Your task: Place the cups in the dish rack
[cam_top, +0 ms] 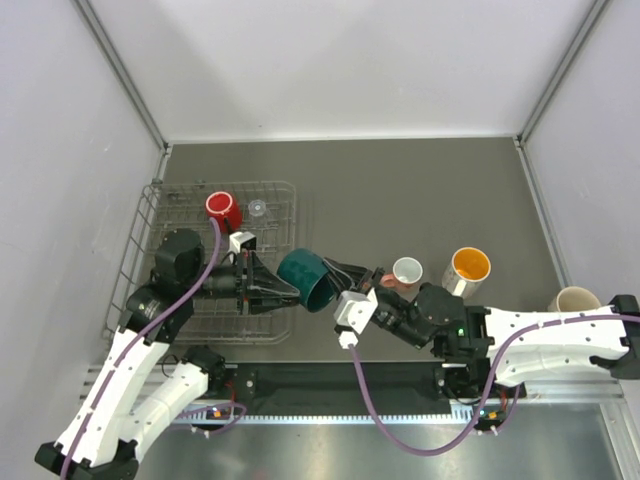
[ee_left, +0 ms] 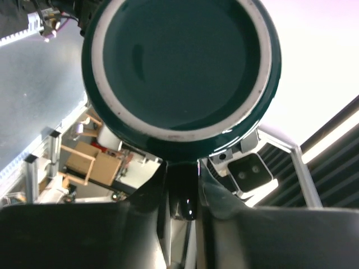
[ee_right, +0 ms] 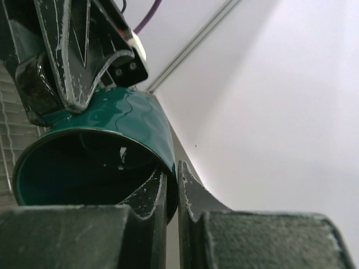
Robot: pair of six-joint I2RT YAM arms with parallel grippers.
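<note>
Both pairs of jaws clamp the dark green glazed mug (cam_top: pixel 308 280), held sideways at the right edge of the silver wire dish rack (cam_top: pixel 140 250): left jaws on its handle, right jaws pinching its rim, the forearms level and facing each other above the grey worktop (cam_top: pixel 420 190).

The top view looks straight down on the desk (cam_top: pixel 400 190) from high above, the dark green mug (cam_top: pixel 310 280) near its middle. The left wrist view faces that mug's base along the left pincer (ee_left: pixel 180 174), very close. The right wrist view looks past the right pincer (ee_right: pixel 175 185) into its mouth, equally close. All three share the mug.
</note>
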